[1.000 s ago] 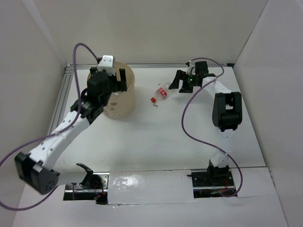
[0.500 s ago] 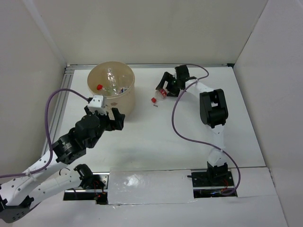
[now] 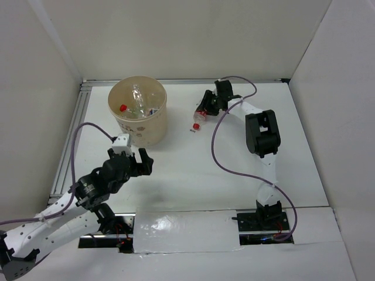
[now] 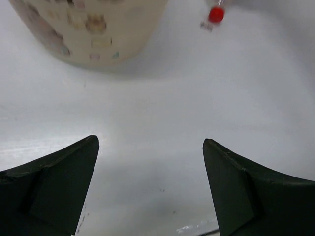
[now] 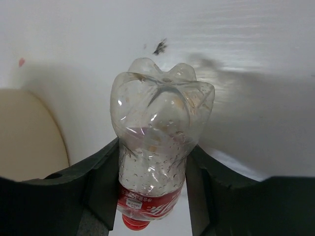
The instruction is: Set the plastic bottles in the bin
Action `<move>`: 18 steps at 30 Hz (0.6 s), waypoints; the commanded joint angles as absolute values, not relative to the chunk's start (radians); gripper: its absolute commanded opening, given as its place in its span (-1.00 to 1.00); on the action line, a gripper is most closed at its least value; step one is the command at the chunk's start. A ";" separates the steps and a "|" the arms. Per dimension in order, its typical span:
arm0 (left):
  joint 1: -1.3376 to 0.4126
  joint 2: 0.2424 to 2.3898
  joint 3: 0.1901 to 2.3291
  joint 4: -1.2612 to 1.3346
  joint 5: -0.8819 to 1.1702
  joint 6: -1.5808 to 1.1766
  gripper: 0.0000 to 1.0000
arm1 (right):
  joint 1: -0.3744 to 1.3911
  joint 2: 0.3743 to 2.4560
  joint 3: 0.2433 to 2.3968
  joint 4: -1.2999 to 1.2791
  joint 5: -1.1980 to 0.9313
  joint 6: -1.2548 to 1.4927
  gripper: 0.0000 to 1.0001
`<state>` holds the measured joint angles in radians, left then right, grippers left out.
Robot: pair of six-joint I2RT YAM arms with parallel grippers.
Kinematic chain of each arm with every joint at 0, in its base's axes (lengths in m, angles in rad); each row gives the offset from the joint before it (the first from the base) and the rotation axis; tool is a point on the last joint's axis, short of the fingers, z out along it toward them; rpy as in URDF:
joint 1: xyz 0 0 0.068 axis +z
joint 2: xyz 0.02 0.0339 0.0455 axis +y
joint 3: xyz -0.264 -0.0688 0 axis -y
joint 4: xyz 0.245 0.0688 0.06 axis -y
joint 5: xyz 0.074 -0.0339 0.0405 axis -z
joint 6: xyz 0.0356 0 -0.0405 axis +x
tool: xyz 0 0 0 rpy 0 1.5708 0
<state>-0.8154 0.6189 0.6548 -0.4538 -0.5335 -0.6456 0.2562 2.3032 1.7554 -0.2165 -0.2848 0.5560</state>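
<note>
A clear plastic bottle (image 5: pixel 157 142) with a red label and red cap sits between the fingers of my right gripper (image 5: pixel 153 162), which is shut on its body. In the top view this bottle (image 3: pixel 200 116) lies right of the bin, cap toward the near side, with the right gripper (image 3: pixel 206 106) over it. The tan bin (image 3: pixel 146 132) holds other plastic bottles (image 3: pixel 139 98), one with a red cap. My left gripper (image 3: pixel 142 160) is open, well above the table in front of the bin (image 4: pixel 93 29), holding nothing.
A small scrap (image 3: pixel 193 131) lies on the white table beside the bottle's cap. White walls enclose the table on the left, back and right. A metal rail (image 3: pixel 70 140) runs along the left edge.
My left arm has pulled back from over the bin toward the near edge. My right gripper moved left onto the bottle and closed on it.
</note>
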 commanded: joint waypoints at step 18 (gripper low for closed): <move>-0.939 0.644 0.333 -0.242 -0.425 -0.856 0.99 | 0.569 2.165 2.459 -0.176 -0.693 0.118 -0.38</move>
